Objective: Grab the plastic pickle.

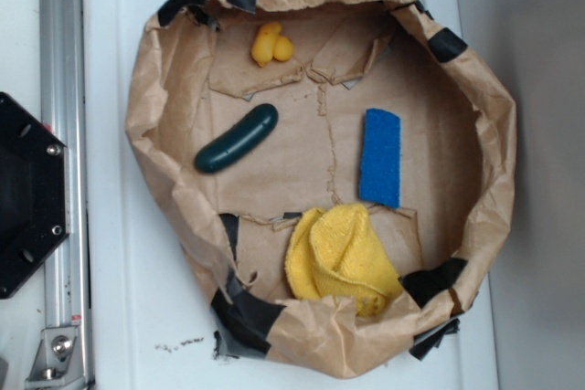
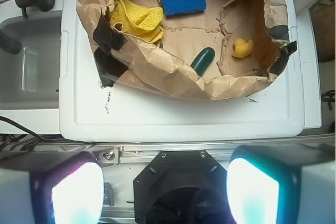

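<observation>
From my wrist camera I see the claw (image 2: 165, 192) spread wide, its two fingers (image 2: 76, 192) glowing at the bottom corners of the view with nothing between them. Directly under the gap sits a black hexagonal base plate (image 2: 181, 184), bolted beside a metal rail (image 2: 157, 149).

Beyond the rail, ahead of the claw, lies the white table (image 2: 178, 116), and on it a crumpled brown paper ring (image 2: 173, 80) patched with black tape. The claw is well back from this ring and touches none of it.

The plastic pickle (image 2: 202, 60) lies inside the ring, just past its near wall, slightly to the right of the claw's centre line; the paper wall hides its near end from the wrist camera. In the exterior view the whole pickle (image 1: 236, 138) shows, lying flat and aslant on the paper floor, apart from everything else.

Farther right of the pickle is a small yellow lumpy toy (image 2: 242, 48). Farther ahead, near the centre line, is a blue sponge (image 2: 182, 4), and to the left of that a bunched yellow cloth (image 2: 135, 18) against the ring's wall.

Far left of the claw I see a grey sink basin (image 2: 26, 66).
</observation>
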### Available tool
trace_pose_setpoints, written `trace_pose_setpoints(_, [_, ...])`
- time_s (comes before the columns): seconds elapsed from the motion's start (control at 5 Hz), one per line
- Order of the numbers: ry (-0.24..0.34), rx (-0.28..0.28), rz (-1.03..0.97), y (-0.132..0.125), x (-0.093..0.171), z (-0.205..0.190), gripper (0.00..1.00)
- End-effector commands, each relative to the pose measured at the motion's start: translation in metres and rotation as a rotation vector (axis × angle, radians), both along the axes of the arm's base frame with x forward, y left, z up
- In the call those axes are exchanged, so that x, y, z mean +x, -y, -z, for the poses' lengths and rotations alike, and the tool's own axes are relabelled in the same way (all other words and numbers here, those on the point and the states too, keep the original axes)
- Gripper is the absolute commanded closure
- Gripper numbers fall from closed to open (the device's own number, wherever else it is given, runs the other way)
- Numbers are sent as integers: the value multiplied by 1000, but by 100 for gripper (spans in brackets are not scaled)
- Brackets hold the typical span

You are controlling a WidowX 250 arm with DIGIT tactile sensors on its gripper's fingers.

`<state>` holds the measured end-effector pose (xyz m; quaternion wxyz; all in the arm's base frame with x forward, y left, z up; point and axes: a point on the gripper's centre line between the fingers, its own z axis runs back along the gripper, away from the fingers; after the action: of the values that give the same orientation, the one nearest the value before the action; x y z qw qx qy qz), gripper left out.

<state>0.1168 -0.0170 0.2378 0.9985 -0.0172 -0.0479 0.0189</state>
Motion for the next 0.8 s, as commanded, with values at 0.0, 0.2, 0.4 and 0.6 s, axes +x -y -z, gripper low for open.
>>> trace_pose_setpoints(0.0, [0,0,0,0,0,0,0])
trace_pose_setpoints(0.2, [-88,13,-125,-37,50,50,0])
trace_pose_setpoints(0.4, [-60,-38,-227,-54,97,93,0])
trace_pose_setpoints(0.6, [-33,-66,-376,-70,113,122,0])
